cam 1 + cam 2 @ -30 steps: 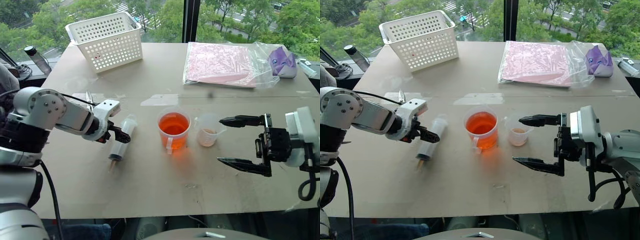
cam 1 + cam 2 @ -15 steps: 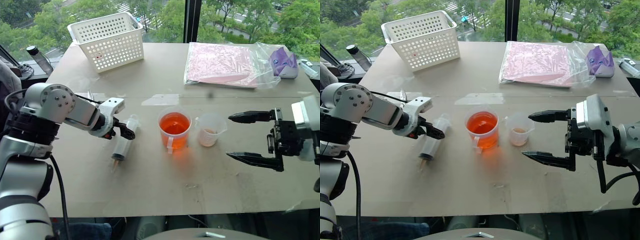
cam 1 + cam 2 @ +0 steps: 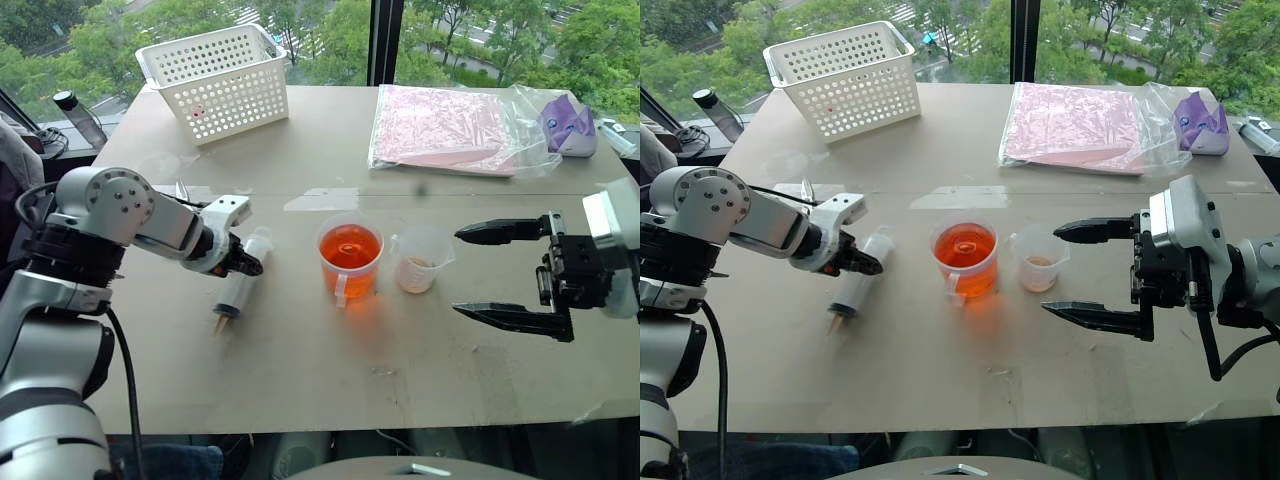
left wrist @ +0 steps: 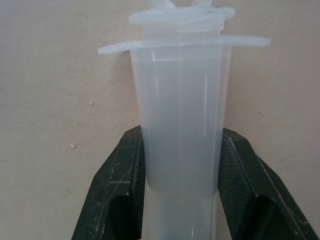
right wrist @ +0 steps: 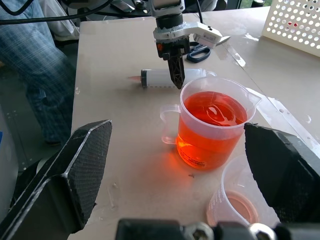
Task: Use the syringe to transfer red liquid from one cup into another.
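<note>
We see the left claw point(image 3: 245, 262) clamped on the syringe point(image 3: 236, 287), both black fingers point(image 4: 116, 200) pressed to the sides of the clear barrel, near the plunger end. Syringe lies flat on the tabletop point(image 3: 330, 380), tip pointing toward the robot, flange end away. In the left wrist view the barrel sits squarely betw. the two fingers, flange and plunger head beyond them.

Just to the right of the syringe stands the larger cup point(image 3: 349, 262), upright, well over half full of red liquid point(image 3: 349, 246), pale handle strip facing the robot. Surface of the liquid shows ripples. Beside it, on its right and close but apart, stands the smaller cup point(image 3: 418, 260), upright, w/ only a faint orange film at the base.

Right claw point(image 3: 512, 278) hangs above the tabletop to the right of the smaller cup, fingers wide apart, one above the other, tips pointing left toward the cups, holding nothing. Well apart from both cups.

At the far side of the tabletop: white perforated basket point(image 3: 215, 82) at left, a clear bag w/ pink sheets point(image 3: 445, 128) at right, a purple item point(image 3: 566, 125) by the bag's right end. Blue-handled scissors point(image 5: 199, 50) lie behind the left claw in the right wrist view. A person's jeans-clad leg point(image 5: 35, 60) shows past the tabletop edge there.
</note>
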